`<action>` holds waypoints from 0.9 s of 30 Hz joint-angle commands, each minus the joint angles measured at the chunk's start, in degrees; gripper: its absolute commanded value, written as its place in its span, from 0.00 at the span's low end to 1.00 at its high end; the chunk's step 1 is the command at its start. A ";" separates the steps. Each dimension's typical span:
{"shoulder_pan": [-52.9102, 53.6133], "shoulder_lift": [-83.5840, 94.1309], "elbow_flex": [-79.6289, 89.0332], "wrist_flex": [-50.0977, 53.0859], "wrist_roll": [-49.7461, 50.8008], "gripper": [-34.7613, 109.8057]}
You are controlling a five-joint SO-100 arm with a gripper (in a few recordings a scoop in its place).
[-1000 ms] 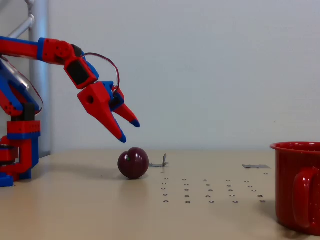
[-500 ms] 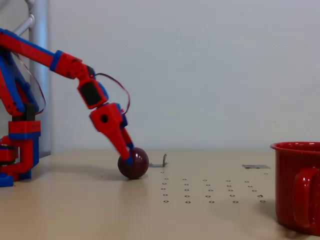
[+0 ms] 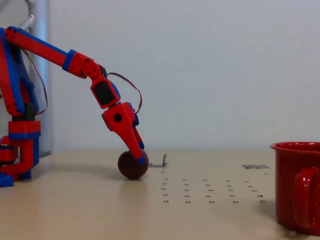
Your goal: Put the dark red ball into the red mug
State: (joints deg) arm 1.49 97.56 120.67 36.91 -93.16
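The dark red ball (image 3: 128,168) rests on the beige table (image 3: 75,210), left of centre in the fixed view. My red and blue gripper (image 3: 141,158) reaches steeply down from the upper left, and its near fingertip (image 3: 141,157) lies across the ball's upper right side. The other finger is hidden behind it, so the width of the gap does not show. The red mug (image 3: 298,186) stands upright at the right edge, handle toward the camera, far from the ball.
The arm's base (image 3: 17,150) stands at the left edge. A small metal bracket (image 3: 161,162) sits just right of the ball and a flat grey plate (image 3: 256,166) lies near the mug. Rows of small holes (image 3: 210,192) dot the table between ball and mug.
The gripper dropped from above the ball with its fingers spread, then slid right until its tip lies on the ball's right side. The ball and mug stayed put.
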 commanded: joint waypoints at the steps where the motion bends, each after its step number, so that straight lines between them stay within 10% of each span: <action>1: 1.58 1.49 -3.52 -0.62 -1.05 0.55; 27: -0.79 6.68 7.12 -0.18 2.64 0.53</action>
State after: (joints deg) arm 1.58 98.88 129.11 36.91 -91.76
